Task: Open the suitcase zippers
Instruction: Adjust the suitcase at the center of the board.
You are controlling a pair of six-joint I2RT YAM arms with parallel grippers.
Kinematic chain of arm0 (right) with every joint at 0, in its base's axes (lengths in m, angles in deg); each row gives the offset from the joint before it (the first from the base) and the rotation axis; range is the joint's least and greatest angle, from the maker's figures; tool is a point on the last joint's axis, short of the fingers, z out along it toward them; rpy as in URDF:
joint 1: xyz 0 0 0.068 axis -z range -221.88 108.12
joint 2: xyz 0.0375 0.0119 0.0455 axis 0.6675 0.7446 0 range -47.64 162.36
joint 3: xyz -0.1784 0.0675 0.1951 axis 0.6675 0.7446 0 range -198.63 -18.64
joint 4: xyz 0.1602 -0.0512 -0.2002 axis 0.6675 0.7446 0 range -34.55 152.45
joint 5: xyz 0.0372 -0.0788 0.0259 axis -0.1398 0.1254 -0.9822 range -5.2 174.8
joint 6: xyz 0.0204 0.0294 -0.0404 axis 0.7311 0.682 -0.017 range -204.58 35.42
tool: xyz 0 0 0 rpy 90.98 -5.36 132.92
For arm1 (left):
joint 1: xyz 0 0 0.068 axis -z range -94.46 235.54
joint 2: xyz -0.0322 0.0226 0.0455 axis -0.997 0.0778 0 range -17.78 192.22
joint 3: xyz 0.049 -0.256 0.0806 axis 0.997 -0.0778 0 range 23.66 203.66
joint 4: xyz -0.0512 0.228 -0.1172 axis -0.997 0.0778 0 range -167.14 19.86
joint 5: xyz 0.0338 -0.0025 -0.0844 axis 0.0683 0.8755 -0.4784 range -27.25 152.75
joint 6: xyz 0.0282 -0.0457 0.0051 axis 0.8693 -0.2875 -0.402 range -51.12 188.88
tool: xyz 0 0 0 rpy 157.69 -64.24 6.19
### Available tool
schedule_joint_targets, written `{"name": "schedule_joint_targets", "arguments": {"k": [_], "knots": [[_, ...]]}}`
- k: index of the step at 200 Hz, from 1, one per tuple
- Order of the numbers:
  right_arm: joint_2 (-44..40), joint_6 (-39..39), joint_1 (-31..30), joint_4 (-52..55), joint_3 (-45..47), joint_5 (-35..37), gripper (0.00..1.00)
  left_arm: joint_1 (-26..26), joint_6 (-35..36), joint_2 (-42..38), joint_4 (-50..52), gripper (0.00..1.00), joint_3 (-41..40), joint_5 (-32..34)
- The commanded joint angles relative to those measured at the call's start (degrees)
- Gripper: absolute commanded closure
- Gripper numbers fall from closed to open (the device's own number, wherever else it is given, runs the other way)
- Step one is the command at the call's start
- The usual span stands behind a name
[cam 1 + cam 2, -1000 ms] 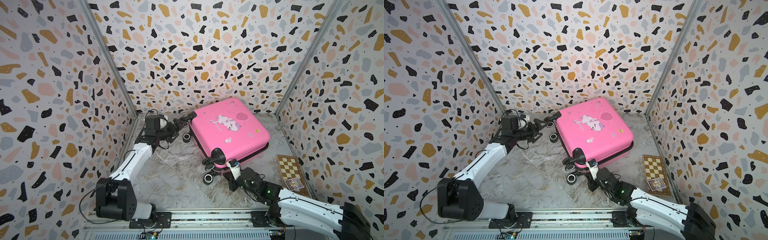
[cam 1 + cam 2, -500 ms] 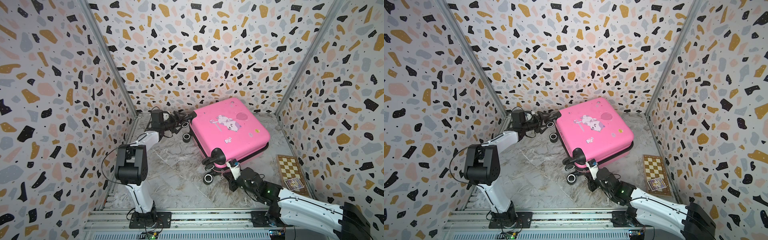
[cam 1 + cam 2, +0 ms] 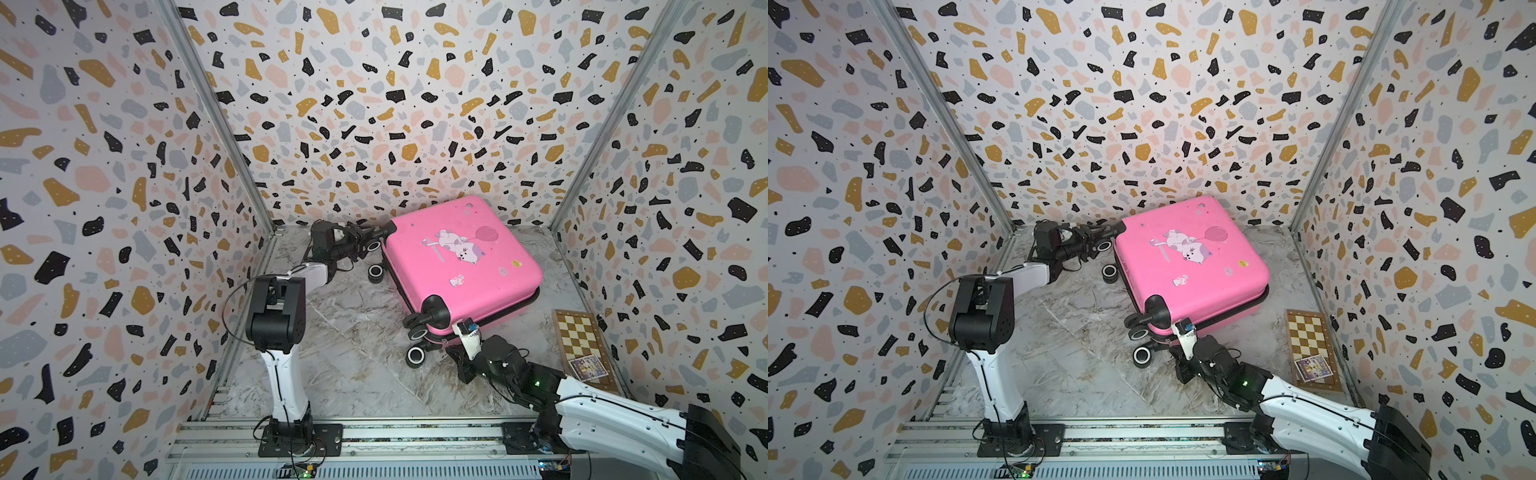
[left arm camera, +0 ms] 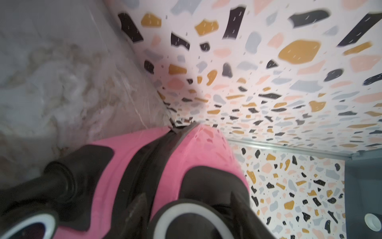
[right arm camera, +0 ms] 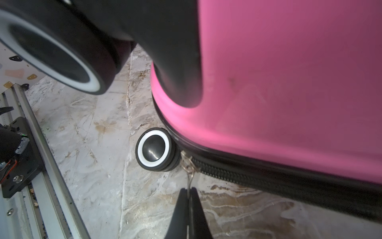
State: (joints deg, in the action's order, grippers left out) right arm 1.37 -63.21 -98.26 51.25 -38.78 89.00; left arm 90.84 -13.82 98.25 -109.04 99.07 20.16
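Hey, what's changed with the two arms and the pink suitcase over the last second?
The left arm swung its elbow forward toward the suitcase, and the left gripper advanced to the suitcase's far wheeled corner; whether it has gripped anything I cannot tell. Unchanged: the right gripper stays pinched on the zipper pull; the chessboard has not moved. The suitcase has shifted slightly to the right at its far wheeled end.

Glossy pink suitcase (image 3: 478, 282), white cat print. Its wheels (image 3: 416, 356): black, white rings. Black zipper band (image 5: 227, 173); silver zipper pull (image 5: 188, 165). Beside suitcase, chessboard (image 3: 578, 337): brown-cream checks. Under suitcase, floor (image 3: 353, 332): grey marble veining. Behind suitcase, walls (image 3: 374, 104): white, black-ochre-pink-grey flecks.
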Motion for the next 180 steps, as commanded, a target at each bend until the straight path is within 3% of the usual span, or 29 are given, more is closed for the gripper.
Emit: {"name": "schedule_joint_targets", "arguments": {"k": [1, 40, 117, 180], "knots": [[-0.9, 0.3, -1.0, 0.5, -2.2, -1.9, 1.00, 1.0, -1.1, -2.1, -6.9, 0.55, -2.8, -1.1], [-1.2, 1.2, 0.4, 2.4, -2.8, -0.2, 1.00, -1.8, 0.5, -8.2, -8.4, 0.63, -10.9, 0.9], [2.2, -2.6, 12.7, -1.1, -5.2, -9.5, 1.00, -3.1, 3.5, -25.1, -4.9, 0.67, -28.5, 7.8], [9.0, -6.8, 23.1, -9.5, -6.9, -18.8, 1.00, 3.6, -1.6, -39.4, -5.2, 0.71, -42.8, 15.1]]}}
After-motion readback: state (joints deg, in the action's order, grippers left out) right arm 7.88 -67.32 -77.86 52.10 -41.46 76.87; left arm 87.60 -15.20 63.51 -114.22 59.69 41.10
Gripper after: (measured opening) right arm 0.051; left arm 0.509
